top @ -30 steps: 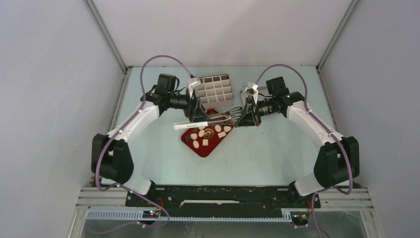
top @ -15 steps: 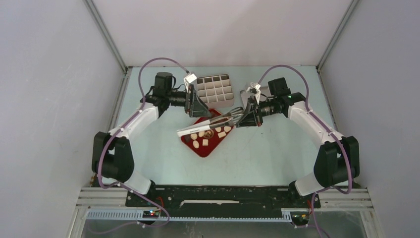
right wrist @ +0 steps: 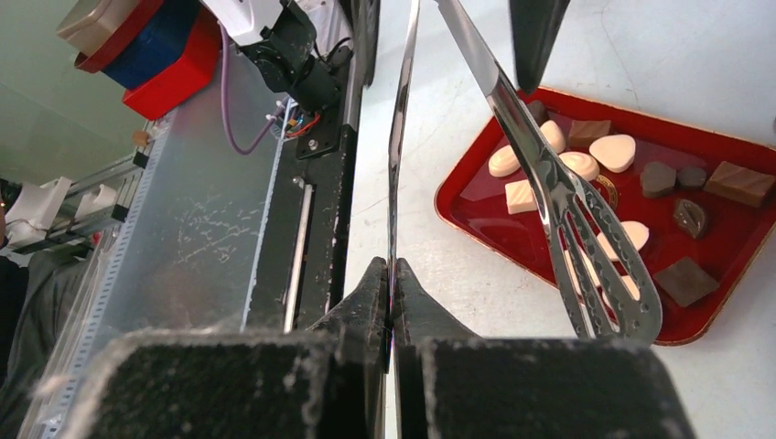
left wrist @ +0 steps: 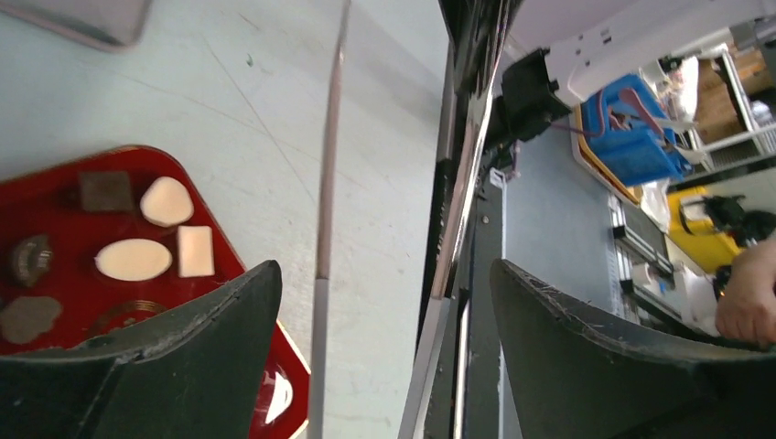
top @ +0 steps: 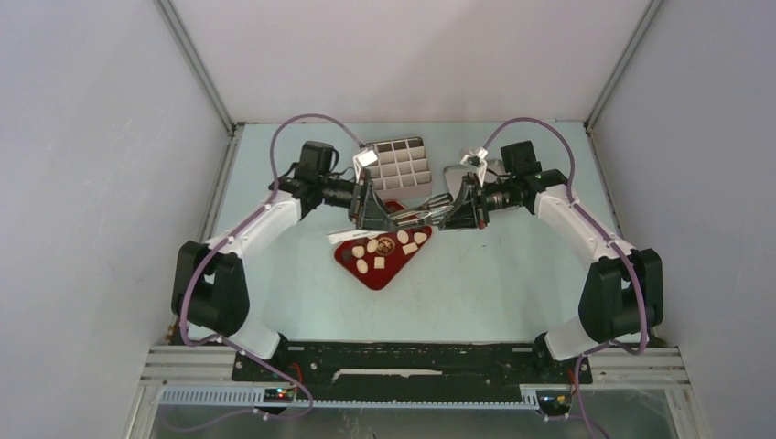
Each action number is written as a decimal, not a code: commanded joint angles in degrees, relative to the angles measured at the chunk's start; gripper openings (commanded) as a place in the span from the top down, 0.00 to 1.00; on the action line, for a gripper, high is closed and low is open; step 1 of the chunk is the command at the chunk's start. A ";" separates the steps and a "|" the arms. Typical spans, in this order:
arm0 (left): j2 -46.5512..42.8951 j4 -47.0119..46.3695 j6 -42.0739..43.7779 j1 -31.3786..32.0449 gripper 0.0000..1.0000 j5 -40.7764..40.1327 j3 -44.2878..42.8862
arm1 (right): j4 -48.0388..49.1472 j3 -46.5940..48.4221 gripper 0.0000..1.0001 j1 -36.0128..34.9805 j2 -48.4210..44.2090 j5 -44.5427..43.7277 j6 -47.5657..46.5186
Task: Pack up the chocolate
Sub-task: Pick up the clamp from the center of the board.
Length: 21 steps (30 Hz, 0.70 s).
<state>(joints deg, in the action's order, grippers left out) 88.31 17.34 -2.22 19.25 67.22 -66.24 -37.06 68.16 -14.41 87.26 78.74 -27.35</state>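
Top view: both arms reach in over the far half of the bench and meet above a red tray. The chocolate lies loose on this tray, cream and dark brown pieces scattered round a gold emblem. No piece is seen in the grey grid box, which stands just beyond the tray.

Metal tongs span the gap between the arms, crossing the tray's far corner between the pieces and the box.

Right wrist view: the right claw is pinched tight on one thin blade of the tongs. The other blade ends in a slotted paddle that hangs over the chocolate and hides parts of several pieces. None is seen gripped by the tongs. A bare strip of tray shows at the near rim.

Left wrist view: the left claw is spread wide, with both blades of the tongs running edge-on through the gap. One blade stands clear of the fingers; whether the other touches cannot be told. The tray sits low and to the left, with some cream and dark pieces of chocolate on it.

In the top view the left claw and the tongs cover the tray's far edge. Purple cables arch over each arm. A person's hand shows past the bench edge.
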 commanded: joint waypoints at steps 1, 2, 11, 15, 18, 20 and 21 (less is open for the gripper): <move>1.59 9.92 8.58 2.17 0.13 -0.23 -4.62 | 3.62 0.45 1.00 0.02 -0.46 3.83 1.80; 2.00 9.86 8.38 2.27 0.13 -0.13 -4.68 | 3.61 0.47 1.00 0.07 -0.49 3.87 1.78; 3.98 5.41 3.36 2.24 0.30 6.04 -4.78 | 4.40 -1.02 1.00 0.80 -0.64 3.56 1.98; 3.76 5.64 3.84 2.27 0.44 7.06 -4.54 | 6.50 -2.16 1.00 1.27 -0.72 2.98 3.54; 3.42 5.58 4.04 2.20 0.55 7.05 -4.26 | 6.73 -2.32 1.00 1.23 -0.42 2.12 3.54; 3.23 5.95 4.70 2.21 0.63 6.48 -4.32 | 6.65 -2.25 1.00 1.18 0.01 1.87 3.54; 3.12 6.23 5.14 2.25 0.66 6.31 -4.34 | 6.53 -2.30 0.99 1.23 0.31 1.87 3.54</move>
<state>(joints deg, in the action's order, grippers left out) 92.36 24.32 1.58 21.52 71.24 -67.35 -32.64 65.76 -13.45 87.26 79.75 -24.36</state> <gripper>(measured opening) 0.484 0.008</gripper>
